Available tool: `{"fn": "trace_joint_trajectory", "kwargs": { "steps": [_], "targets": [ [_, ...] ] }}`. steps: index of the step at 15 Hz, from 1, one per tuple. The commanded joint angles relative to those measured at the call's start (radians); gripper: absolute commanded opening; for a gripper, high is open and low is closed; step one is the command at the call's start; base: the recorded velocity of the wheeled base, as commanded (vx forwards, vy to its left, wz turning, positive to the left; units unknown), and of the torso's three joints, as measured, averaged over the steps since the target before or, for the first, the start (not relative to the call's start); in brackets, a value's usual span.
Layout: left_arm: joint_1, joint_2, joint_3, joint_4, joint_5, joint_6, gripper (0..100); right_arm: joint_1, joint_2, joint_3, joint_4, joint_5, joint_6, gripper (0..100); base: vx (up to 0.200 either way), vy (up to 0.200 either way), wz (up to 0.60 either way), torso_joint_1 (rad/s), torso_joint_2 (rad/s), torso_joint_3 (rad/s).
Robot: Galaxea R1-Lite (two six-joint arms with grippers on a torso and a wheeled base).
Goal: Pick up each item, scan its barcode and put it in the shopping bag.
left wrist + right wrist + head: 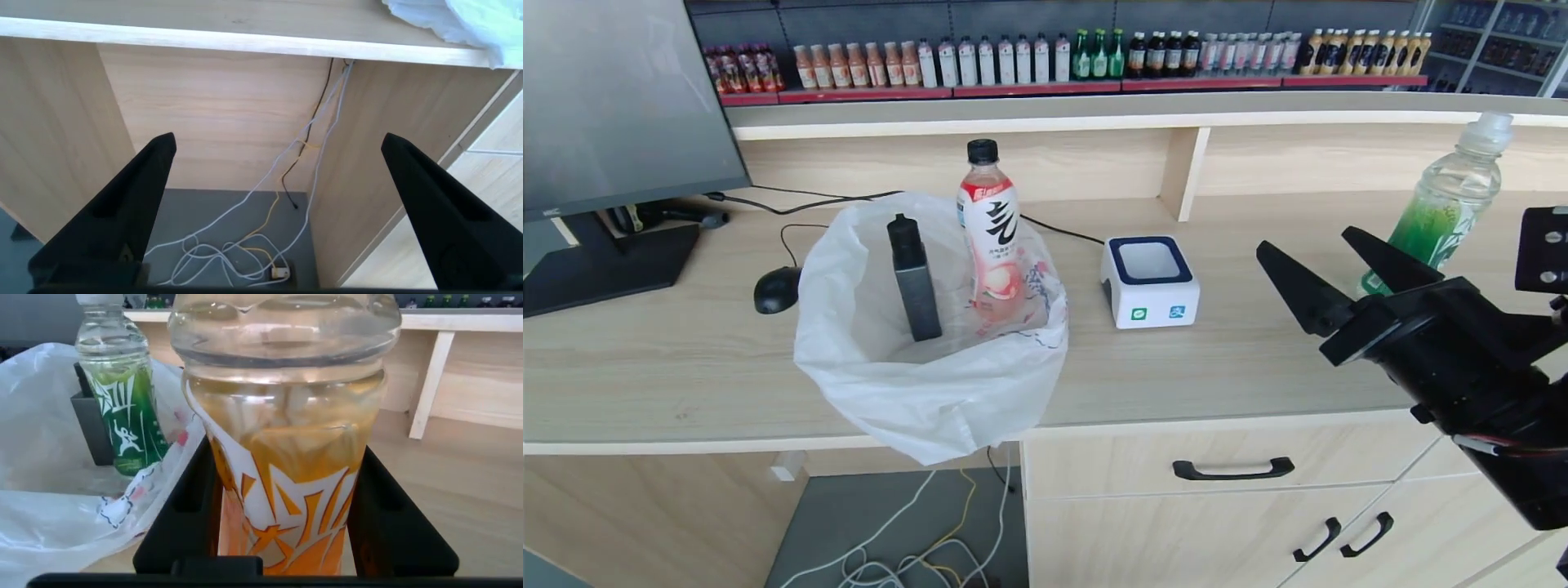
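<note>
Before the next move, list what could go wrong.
The shopping bag sags over the counter edge with the pink bottle standing inside; a nudge may tip it. The green bottle stands near the right gripper; a swing could topple it. The left gripper sits below the counter; rising, it might snag the bag.

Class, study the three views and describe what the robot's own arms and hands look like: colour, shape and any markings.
Both hands are matte black and plain. The left hand has two flat, wedge-shaped fingers that taper to blunt tips, with no markings visible. The right hand sits on a blocky black arm built of angular housings, with a square black plate beside it.
</note>
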Motion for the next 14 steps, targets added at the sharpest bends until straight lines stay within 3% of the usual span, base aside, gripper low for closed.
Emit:
{"fn": "trace_joint_trajectory", "kwargs": {
  "steps": [1,14],
  "targets": [
    [-0.001,0.0,0.0,0.0,0.0,0.0,100,-0.005,-0.02,0.006,-0.002,0.0,0.0,100,0.0,-0.2,0.0,-0.002,0.0,-0.002],
    [-0.001,0.0,0.0,0.0,0.0,-0.003,100,-0.005,-0.084,0.062,-0.002,0.0,-0.005,100,0.0,-0.2,0.0,0.002,0.0,0.002]
  ]
}}
